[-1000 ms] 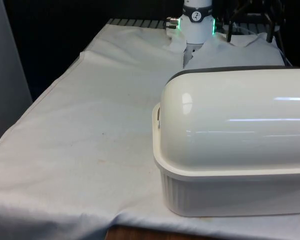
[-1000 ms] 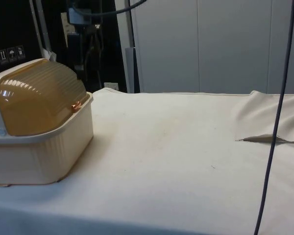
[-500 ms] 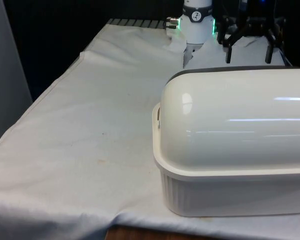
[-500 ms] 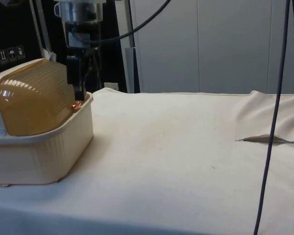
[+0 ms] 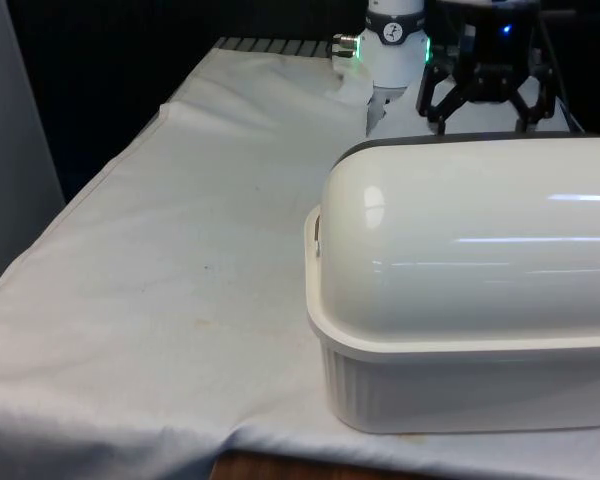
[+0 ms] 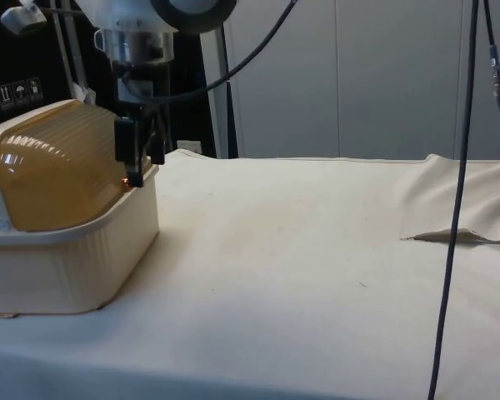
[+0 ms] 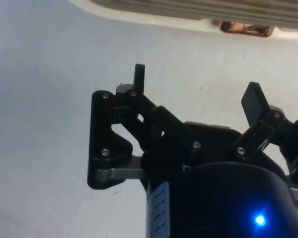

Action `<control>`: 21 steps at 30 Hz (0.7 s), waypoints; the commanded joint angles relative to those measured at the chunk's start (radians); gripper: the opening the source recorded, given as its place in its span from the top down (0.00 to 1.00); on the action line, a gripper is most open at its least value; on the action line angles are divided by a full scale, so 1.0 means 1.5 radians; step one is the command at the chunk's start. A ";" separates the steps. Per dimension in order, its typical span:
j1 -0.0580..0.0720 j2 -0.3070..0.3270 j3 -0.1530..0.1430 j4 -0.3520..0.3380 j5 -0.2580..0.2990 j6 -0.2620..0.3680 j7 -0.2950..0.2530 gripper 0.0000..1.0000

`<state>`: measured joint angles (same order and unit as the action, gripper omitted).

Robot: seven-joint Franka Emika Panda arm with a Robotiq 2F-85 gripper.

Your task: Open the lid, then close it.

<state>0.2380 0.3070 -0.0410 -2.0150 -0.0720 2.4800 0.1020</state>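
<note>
A cream bread box (image 6: 75,267) stands on the cloth with its amber ribbed lid (image 6: 58,171) down. The front view gives its white back (image 5: 480,250) over the ribbed base (image 5: 460,385). A small copper handle (image 6: 129,180) sits on the lid's front edge, also seen as the handle (image 7: 246,28) from the wrist. My gripper (image 6: 137,171) hangs open just in front of that edge, fingers pointing down, close above the handle. Behind the box the gripper (image 5: 480,118) has its fingers spread wide. The gripper (image 7: 196,87) holds nothing.
The white cloth (image 6: 300,250) stretches away from the box's front. It bunches into a fold (image 6: 458,237) at the side view's right. A dark cable (image 6: 450,250) hangs down near that fold. The robot's base (image 5: 393,40) stands at the table's far end.
The gripper has come down from above, from higher up in front of the box to the lid's front edge near the handle. The lid has not moved.
</note>
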 commanded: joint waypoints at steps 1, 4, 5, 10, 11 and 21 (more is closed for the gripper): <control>-0.003 0.005 0.000 0.001 0.003 0.007 -0.007 0.00; -0.001 0.007 -0.005 0.001 0.000 0.003 -0.006 0.00; -0.005 0.009 -0.005 0.000 0.004 0.010 -0.013 0.00; -0.007 0.015 -0.013 0.000 0.005 0.011 -0.023 0.00; -0.008 0.016 -0.015 0.001 0.005 0.011 -0.025 0.00; -0.013 0.023 -0.029 0.007 0.005 0.009 -0.043 0.05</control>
<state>0.2230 0.3380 -0.0880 -2.0080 -0.0720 2.4890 0.0460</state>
